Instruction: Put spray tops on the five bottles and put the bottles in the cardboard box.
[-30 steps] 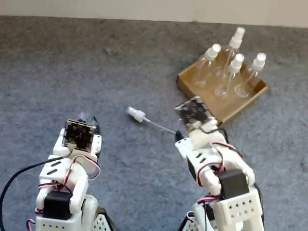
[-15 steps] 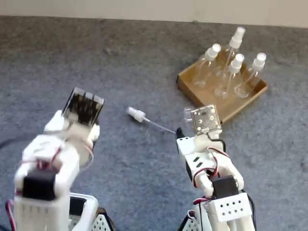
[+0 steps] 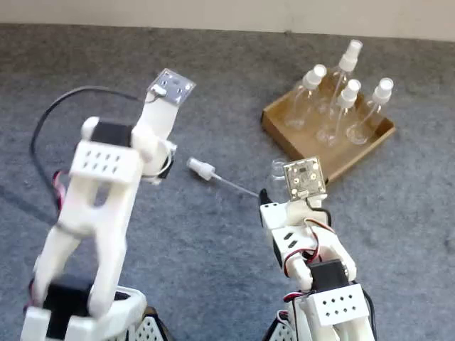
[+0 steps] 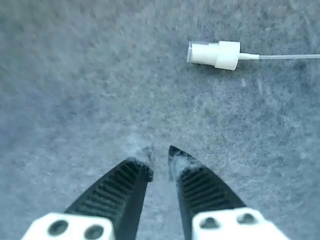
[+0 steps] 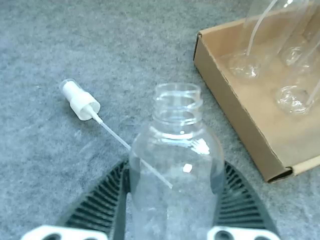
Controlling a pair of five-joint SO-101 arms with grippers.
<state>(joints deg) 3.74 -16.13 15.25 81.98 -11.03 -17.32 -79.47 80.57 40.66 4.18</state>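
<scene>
Grey carpet (image 3: 213, 270) covers the whole work surface, meeting a pale wall (image 3: 213, 13) along the far edge.

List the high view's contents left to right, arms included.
Left arm → loose spray top on the carpet → uncapped bottle held in the right gripper → four capped bottles standing in the cardboard box.

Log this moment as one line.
left gripper: slightly open, empty, near spray top | right gripper: shut on uncapped bottle | cardboard box: four capped bottles
</scene>
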